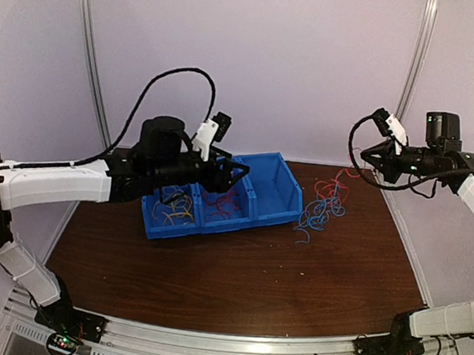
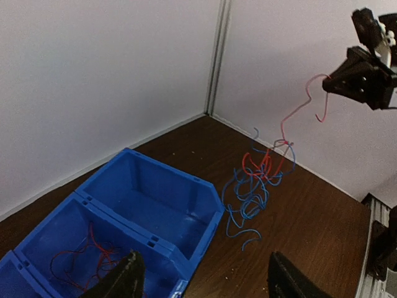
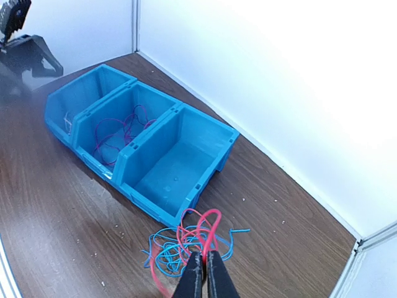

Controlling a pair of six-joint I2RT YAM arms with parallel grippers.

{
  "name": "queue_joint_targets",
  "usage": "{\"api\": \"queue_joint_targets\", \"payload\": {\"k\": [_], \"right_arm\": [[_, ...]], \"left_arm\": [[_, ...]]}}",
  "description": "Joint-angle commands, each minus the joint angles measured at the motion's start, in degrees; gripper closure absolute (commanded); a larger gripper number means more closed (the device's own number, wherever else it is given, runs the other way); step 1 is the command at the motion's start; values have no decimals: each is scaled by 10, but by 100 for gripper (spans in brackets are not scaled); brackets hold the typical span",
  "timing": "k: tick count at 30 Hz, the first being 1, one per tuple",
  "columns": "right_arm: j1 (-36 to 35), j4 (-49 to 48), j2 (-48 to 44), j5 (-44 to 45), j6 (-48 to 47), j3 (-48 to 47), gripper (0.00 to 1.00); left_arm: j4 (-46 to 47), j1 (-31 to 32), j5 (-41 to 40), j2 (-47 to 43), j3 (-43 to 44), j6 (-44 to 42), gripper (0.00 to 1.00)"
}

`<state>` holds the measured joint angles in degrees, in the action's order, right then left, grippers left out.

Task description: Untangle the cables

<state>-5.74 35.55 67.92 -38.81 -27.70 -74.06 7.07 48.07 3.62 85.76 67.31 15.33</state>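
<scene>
**One red strand lifted high, sorting bins waiting**

The row of three open blue plastic bins (image 1: 289, 203) sits toward the back left of the table, apparently to receive the sorted colours. The left compartment holds thin yellow wires (image 1: 176, 212) and the middle one thin red wires (image 1: 222, 203). The right compartment is bare, probably meant for blue.

The left gripper (image 2: 205, 285) hovers above the middle bin with its fingers spread and nothing between them. The right gripper (image 3: 201, 276) is raised high on the right, pinched tight on a single thin red wire (image 2: 298, 108). It is likely held that high so the strand slides free of the rest.

The loose tangle of red and blue wires (image 1: 321, 210) lies on the table just beside the empty bin. The red wire's lower end runs into this knot, so it is not yet free.

Pale, plain walls (image 2: 93, 74) enclose the cell, with a metal post (image 2: 217, 56) in the corner. The dark brown wood-grain table (image 1: 236, 285) is smooth and carries a few pale specks (image 3: 118, 234).
</scene>
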Motion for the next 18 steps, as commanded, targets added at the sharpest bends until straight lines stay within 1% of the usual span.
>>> {"api": "queue_joint_targets", "payload": {"k": [1,4,5,6,7,8,10,12,14,16,18], "right_arm": [[-8,46,2,-60,-27,27,94],[-11,59,-17,-52,-58,76,93],[-11,55,-23,-40,-60,96,90],[-11,54,-29,-31,-61,107,81],[-11,57,-33,-31,-59,110,68],[-11,57,-38,-39,-49,105,59],[-11,28,-48,-79,4,71,44],[-11,-43,-45,-144,103,13,29],[-12,-123,-4,-209,262,-68,21],[-11,-243,41,-256,460,-129,19],[-15,-370,69,-283,630,-155,19]], "left_arm": [[110,49,75,43,-3,-52,30],[122,70,82,74,29,-40,30],[136,73,76,76,31,-28,30],[143,74,58,78,35,-2,30],[141,74,27,79,44,26,30],[135,74,7,79,56,42,30],[131,74,-11,78,76,55,30],[134,74,-26,77,85,60,30],[141,74,-47,77,86,62,30],[131,74,-53,82,95,66,30],[108,74,-58,90,106,73,30]]}}
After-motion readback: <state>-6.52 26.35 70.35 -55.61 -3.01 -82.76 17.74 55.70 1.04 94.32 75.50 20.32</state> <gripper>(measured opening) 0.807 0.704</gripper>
